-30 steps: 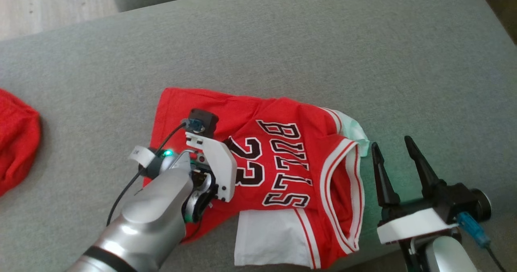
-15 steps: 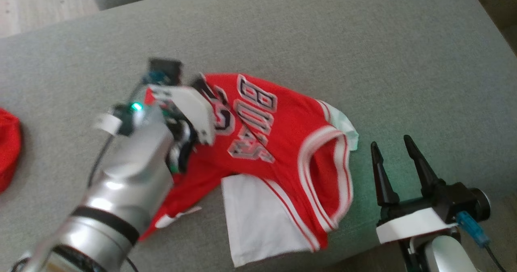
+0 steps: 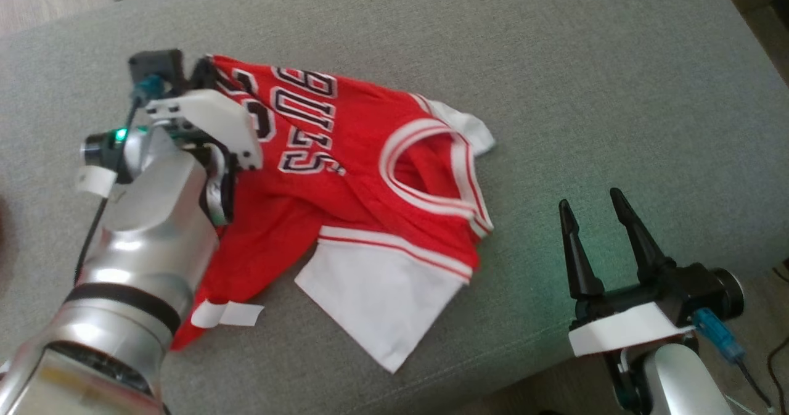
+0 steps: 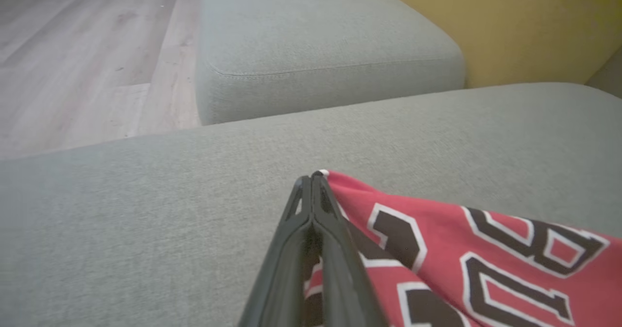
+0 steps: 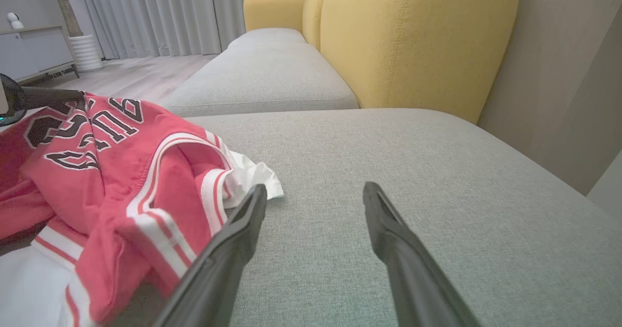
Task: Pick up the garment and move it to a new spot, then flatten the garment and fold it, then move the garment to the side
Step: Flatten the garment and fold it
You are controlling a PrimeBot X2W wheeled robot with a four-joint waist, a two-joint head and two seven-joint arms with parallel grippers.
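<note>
At four o'clock, by the near edge of the grey sofa (image 3: 555,63), the right gripper (image 3: 587,198) is spread wide and empty. The red jersey (image 3: 363,156) lies crumpled at centre, its creased black lettering readable as "BUL", its white tag (image 3: 225,313) unreadable. At ten o'clock the left gripper (image 4: 311,179) pinches the jersey's edge.

One jersey (image 3: 345,174). Two tools: left tool (image 4: 311,177), right tool (image 3: 588,199). Two cushions: near cushion (image 5: 398,166), far cushion (image 5: 267,74).
</note>
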